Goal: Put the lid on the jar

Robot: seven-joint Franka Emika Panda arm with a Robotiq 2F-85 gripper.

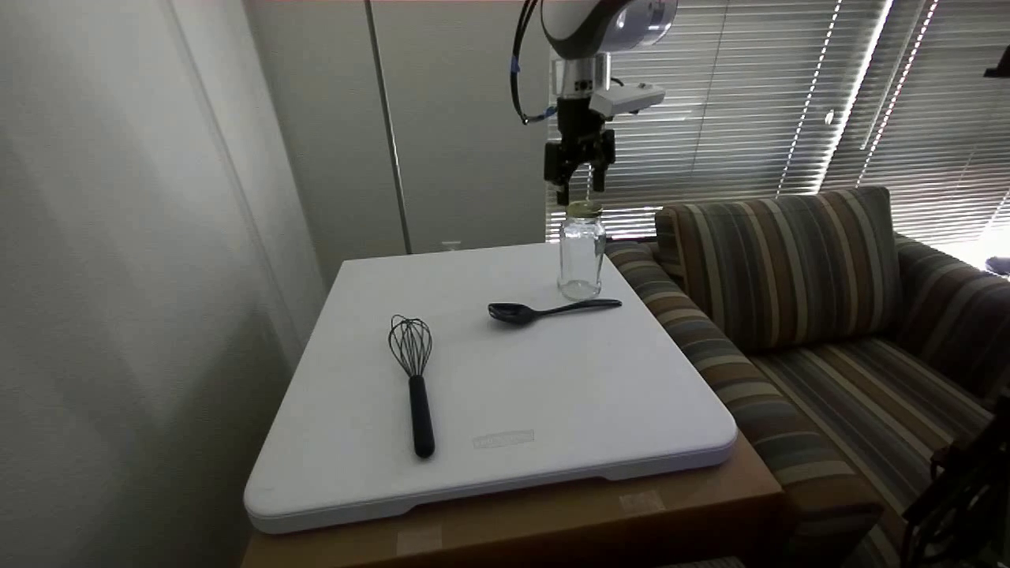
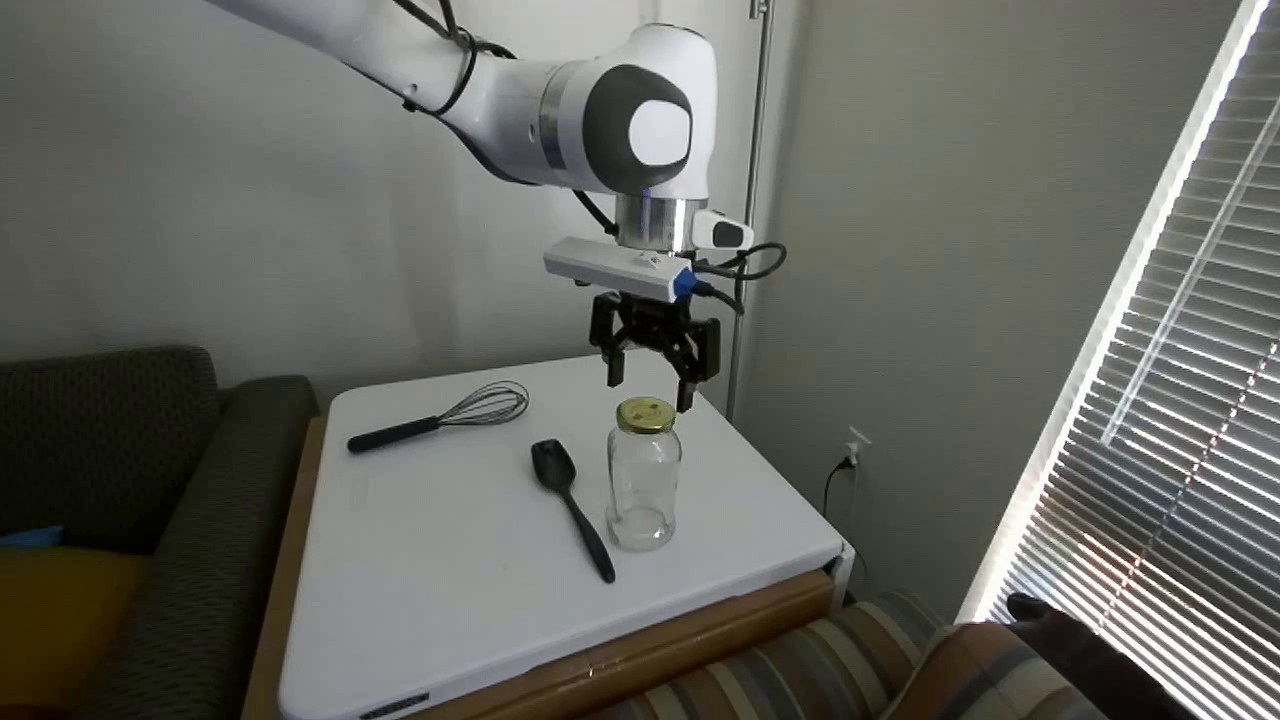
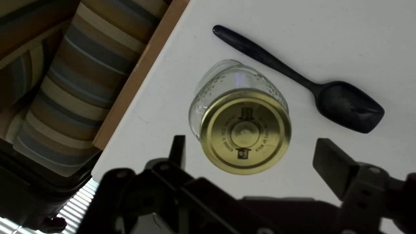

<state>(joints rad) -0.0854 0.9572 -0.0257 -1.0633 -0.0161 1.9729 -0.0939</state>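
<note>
The clear glass jar (image 1: 581, 260) stands upright on the white table in both exterior views (image 2: 643, 485). The gold lid (image 1: 584, 210) sits on the jar's mouth, and it looks level in an exterior view (image 2: 646, 414). In the wrist view the lid (image 3: 245, 133) covers the jar's top, and the jar's glass side (image 3: 239, 79) shows behind it. My gripper (image 1: 581, 191) is open and empty, pointing down just above the lid. In the wrist view the fingers (image 3: 250, 146) stand wide apart on either side of the lid, not touching it. Whether the lid is screwed tight cannot be seen.
A black spoon (image 1: 517, 314) lies beside the jar's base, also visible in the wrist view (image 3: 349, 105). A black-handled whisk (image 2: 440, 420) lies farther off on the white table (image 2: 430, 560). A striped couch (image 1: 710, 379) borders one table edge, near the jar. Walls stand close by.
</note>
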